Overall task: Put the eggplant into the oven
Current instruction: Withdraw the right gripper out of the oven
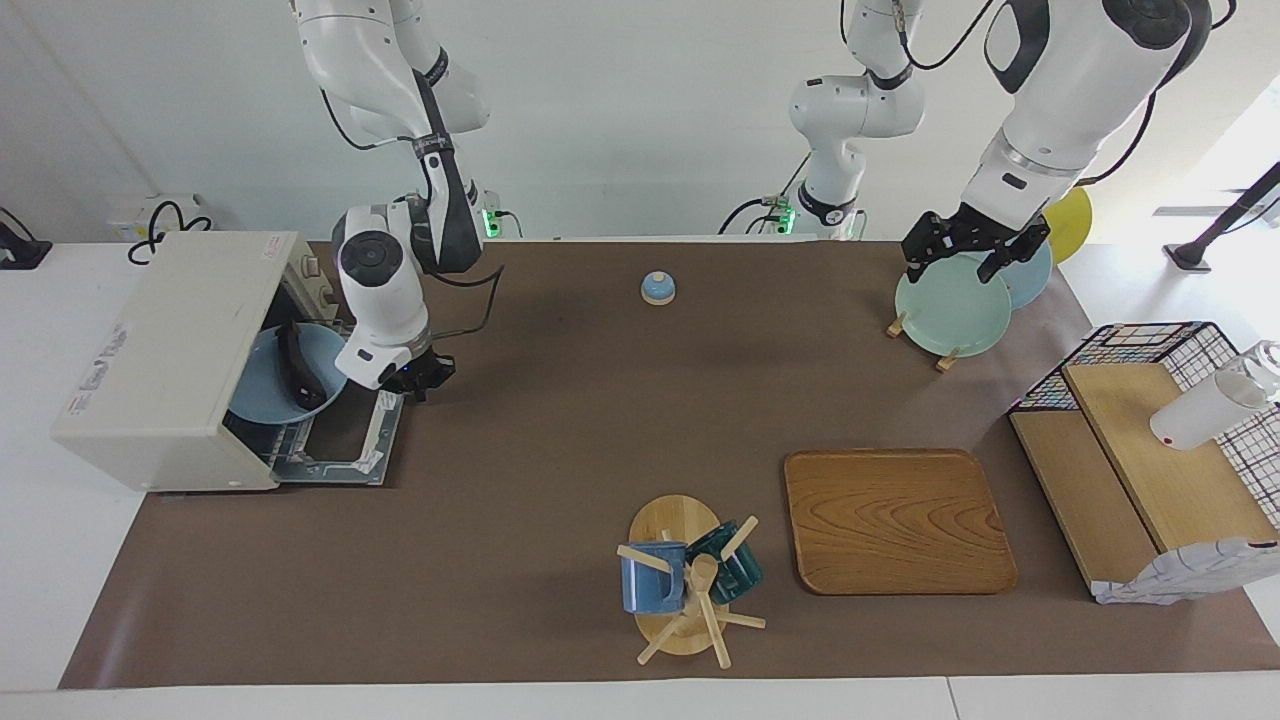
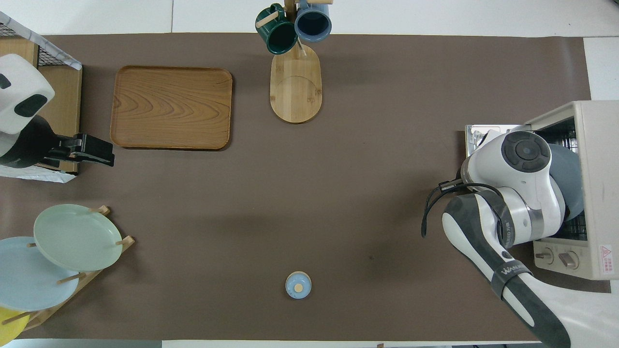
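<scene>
Eggplant (image 1: pixel 297 366) lies on a blue plate (image 1: pixel 262 395) inside the oven (image 1: pixel 170 350); right gripper (image 1: pixel 418 380) over the door, fingers clenched empty; left gripper (image 1: pixel 968 252) released, waiting between the tray and the plate rack.

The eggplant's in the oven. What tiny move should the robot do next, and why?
Probably lower the shut, empty right gripper to the edge of the flat-open glass door and start lifting it. The slim dark purple eggplant lies on the round blue plate inside the boxy cream oven, so only closing seems left. The left gripper waits clear of the pale green plate.
</scene>
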